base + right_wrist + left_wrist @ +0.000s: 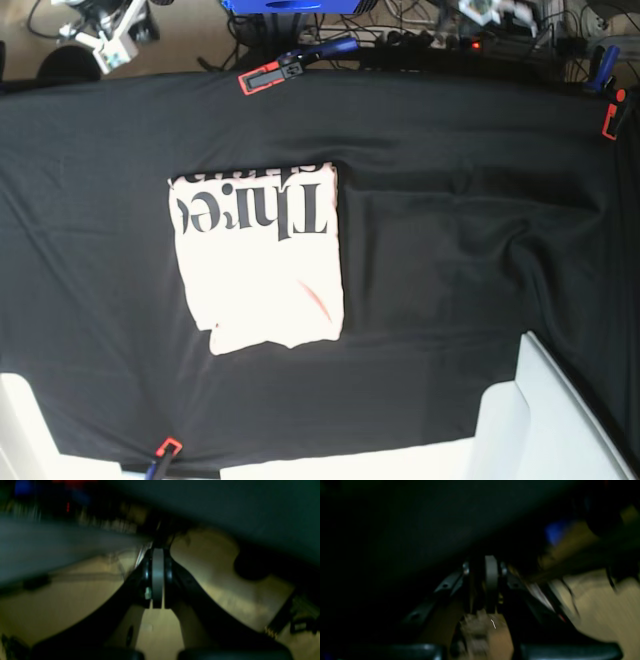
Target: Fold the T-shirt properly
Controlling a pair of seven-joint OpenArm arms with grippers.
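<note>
On the base view we see the T-shirt (260, 260) folded into a compact, roughly square packet, lettering up, lying left of centre on the black-draped bench (460, 240). Its slightly longer axis runs near to far. Neither arm reaches over the cloth. We judge the right arm, on that view's left, the nearer one.

The right claw (158, 577) is pressed together and holds nothing, hanging off the bench over pale floor. The left claw (486, 580) looks almost closed. Its view is dark and blurred, and we cannot tell whether anything is pinched. No pink cloth shows there.
</note>
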